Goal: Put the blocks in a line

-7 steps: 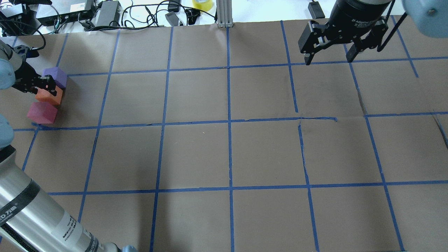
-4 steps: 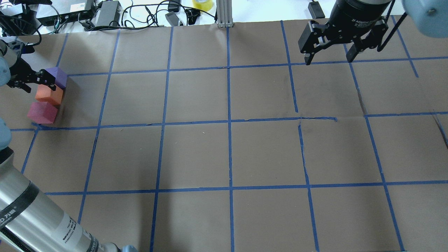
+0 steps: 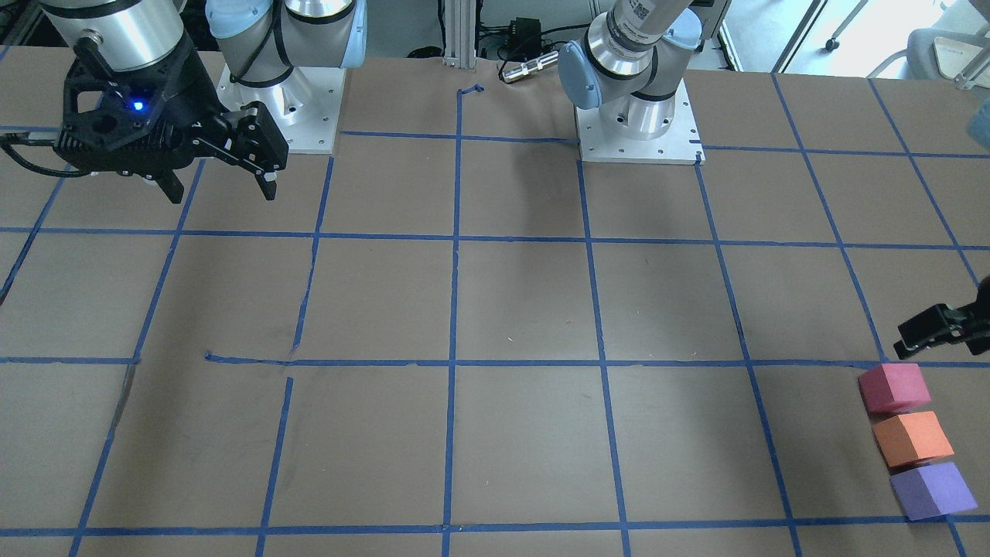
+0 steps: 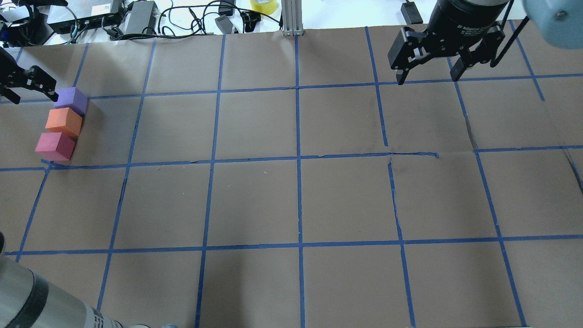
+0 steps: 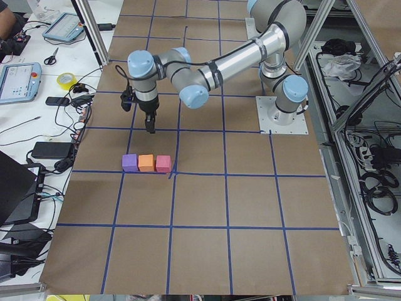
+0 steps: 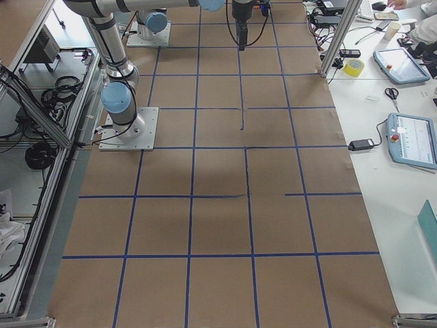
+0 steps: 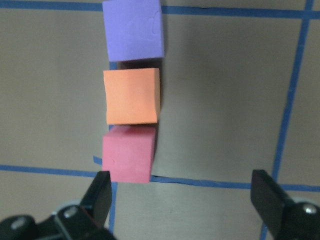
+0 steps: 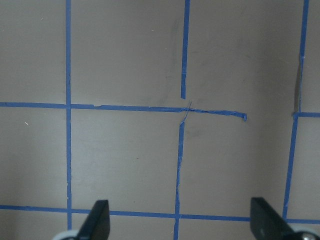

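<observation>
One purple block (image 4: 70,100), one orange block (image 4: 63,121), one red-pink block (image 4: 54,146): three in all. One left claw (image 7: 182,185), one right claw (image 4: 427,80): two.

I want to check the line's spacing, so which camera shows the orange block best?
The left wrist view: the orange block is large, between the purple block and the red-pink block. Overhead, front-facing and exterior left show it small; exterior right and right wrist miss it.

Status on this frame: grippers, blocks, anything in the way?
Left gripper open, empty, clear of blocks. Right gripper open, empty. Purple block, orange block, red-pink block lined up. No obstruction seen.
</observation>
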### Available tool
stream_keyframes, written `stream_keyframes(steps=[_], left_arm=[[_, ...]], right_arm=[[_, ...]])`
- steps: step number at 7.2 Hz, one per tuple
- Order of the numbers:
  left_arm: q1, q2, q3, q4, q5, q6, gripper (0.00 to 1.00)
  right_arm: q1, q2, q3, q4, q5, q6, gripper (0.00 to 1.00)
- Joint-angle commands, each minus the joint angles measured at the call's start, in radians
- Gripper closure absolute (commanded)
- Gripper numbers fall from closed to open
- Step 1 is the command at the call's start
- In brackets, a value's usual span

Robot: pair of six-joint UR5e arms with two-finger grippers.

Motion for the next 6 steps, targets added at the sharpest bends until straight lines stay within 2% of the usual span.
stream_keyframes(steps=[1,3,4,6], left_arm=[[-0.135,0.163,-0.019,-0.122,-0.003,-0.213,0.0],[-0.392,0.212,-0.044,-0.115,0.011,-0.505,0.0],[-0.489,0.228,-0.057,-0.118,0.024,-0.542,0.0],[-0.543,0.286,-0.143,-0.121,0.021,-0.538,0.0]], right_arm=[[0.0,0.0,0.0,0.001,-0.002,0.0,0.0],[-0.002,0.0,0.002,0.001,-0.009,-0.002,0.0],[0.0,0.0,0.002,0.001,-0.006,-0.002,0.0],[0.0,0.0,0.002,-0.001,-0.008,0.0,0.0]])
